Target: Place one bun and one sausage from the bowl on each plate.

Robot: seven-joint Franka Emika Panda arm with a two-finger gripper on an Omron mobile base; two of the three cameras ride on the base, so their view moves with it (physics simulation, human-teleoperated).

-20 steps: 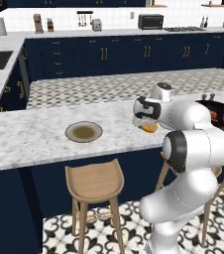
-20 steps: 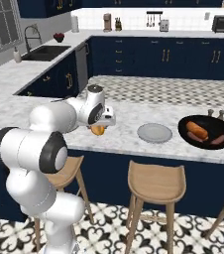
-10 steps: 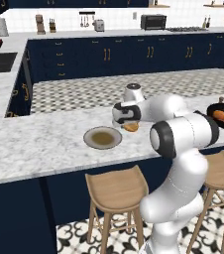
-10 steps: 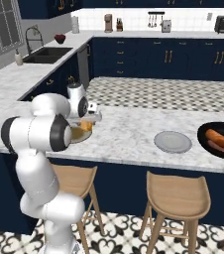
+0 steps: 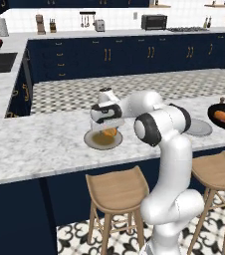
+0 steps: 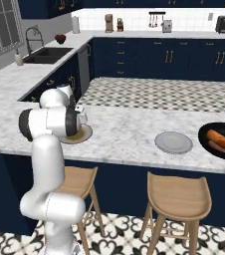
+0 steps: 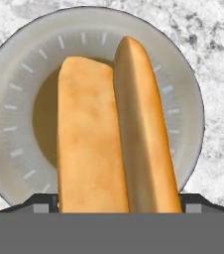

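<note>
The pincer [image 5: 107,130] is gripping a bun [image 7: 115,134] with jaws spread wide, hanging over the brown-centred plate [image 5: 90,141] near the tabletop's front edge. Released here, the bun is likely staying inside the rim. The hand view is showing the bun against the plate; the base views are showing the grey plate [image 6: 173,143] and bowl [image 6: 206,138] at right.

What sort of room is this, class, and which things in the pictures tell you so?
A home kitchen, rendered rather than real. The clues: a marble counter with wooden stools tucked beneath, a sink with a tap by the window, and a toaster oven on the back counter above navy cabinets.
</note>
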